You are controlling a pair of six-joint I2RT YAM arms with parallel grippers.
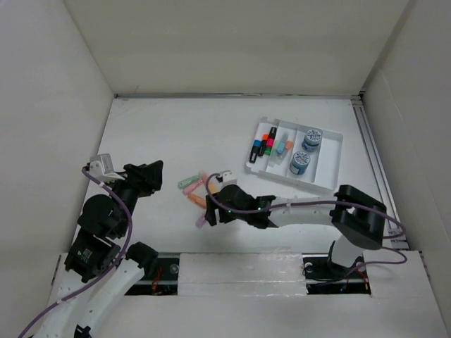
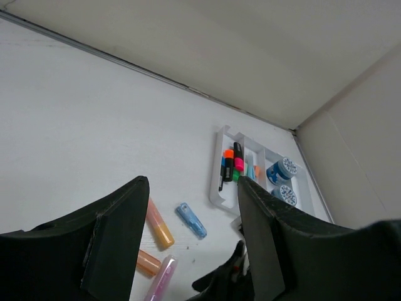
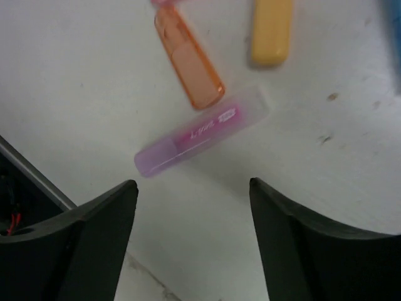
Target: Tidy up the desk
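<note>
Desk: the white tabletop (image 1: 162, 134) lies under both my grippers, walled in white, with a metal rail along its right edge.
Right gripper: my right gripper (image 3: 194, 194) hangs low over the near part of the desk, close to its front edge; the jaws stand wide apart with nothing between them.
Under the right gripper: a purple highlighter (image 3: 200, 138) lies flat on the desk just beyond my fingertips, slanted across the gap and untouched.
Near it: an orange highlighter (image 3: 188, 56) lies just past the purple one, and a yellow-orange one (image 3: 271, 31) is off to the side.
Left gripper: my left gripper (image 2: 191, 188) hovers above the left side of the desk, well apart from the right one; its jaws are parted and I grip nothing, with highlighters on the tabletop showing between the fingers.
From the left wrist: a blue highlighter (image 2: 191, 221) lies on the desk beside the orange ones.
Tray: a white compartment tray (image 1: 331, 165) sits on the far right of the desk, holding flat-lying markers and two blue rolls (image 1: 312, 139).
</note>
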